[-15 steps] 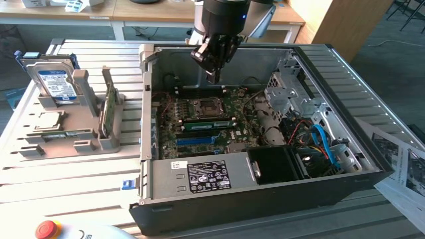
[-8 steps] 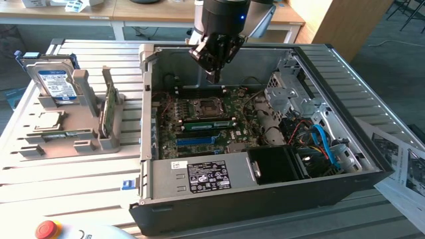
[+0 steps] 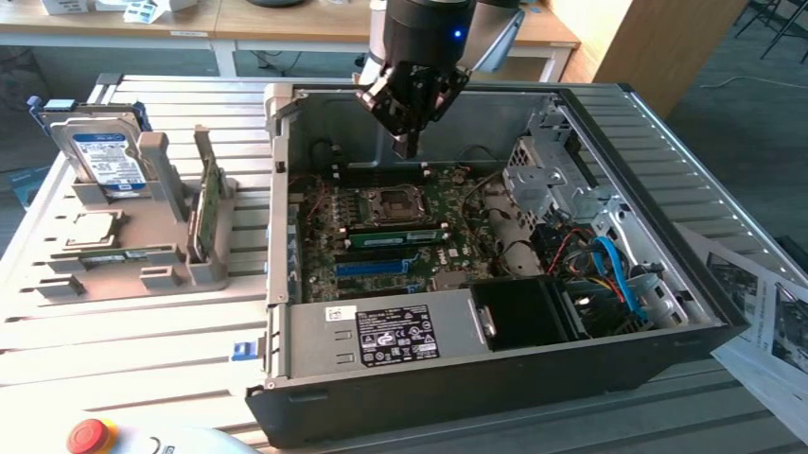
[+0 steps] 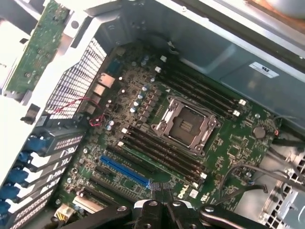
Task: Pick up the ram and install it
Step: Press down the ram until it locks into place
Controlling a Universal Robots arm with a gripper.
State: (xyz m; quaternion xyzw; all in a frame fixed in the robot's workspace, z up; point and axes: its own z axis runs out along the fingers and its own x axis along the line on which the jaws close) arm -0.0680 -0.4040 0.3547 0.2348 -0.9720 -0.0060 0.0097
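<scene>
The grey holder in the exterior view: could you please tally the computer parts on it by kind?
Blue-labelled hard drive: 1
Upright green circuit card: 1
Square silver chip: 1
Total: 3 parts that can be told clearly

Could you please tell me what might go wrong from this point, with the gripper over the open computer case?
1. The shut gripper hangs over the motherboard, close to the open CPU socket. A descent slightly off line could strike the socket.
2. The ram appears to sit in a slot beside the socket, but I cannot tell whether it is fully seated. Pressing it askew could strain the slot.
</scene>
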